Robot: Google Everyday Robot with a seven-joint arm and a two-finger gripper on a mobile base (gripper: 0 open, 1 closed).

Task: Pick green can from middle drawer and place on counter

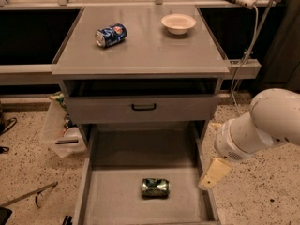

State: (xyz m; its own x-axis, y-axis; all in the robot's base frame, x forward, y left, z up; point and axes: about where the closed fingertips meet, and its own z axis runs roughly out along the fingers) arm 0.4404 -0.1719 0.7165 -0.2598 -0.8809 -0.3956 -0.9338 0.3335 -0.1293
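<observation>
The green can [155, 187] lies on its side on the floor of the middle drawer [117, 191], which is pulled far out toward me. My gripper [214, 174] hangs at the drawer's right wall, to the right of the can and a little above it, apart from it. One pale finger shows, under the white arm [262, 125], and a bit of the other behind it. The counter [140, 46] is the grey cabinet top above the drawers.
A blue can [111, 35] lies on the counter's left part and a white bowl [178, 23] stands at its back right. The upper drawer face with a black handle [143, 107] is closed. A clear plastic bin [61, 130] stands on the floor left of the cabinet. Cables hang at the right.
</observation>
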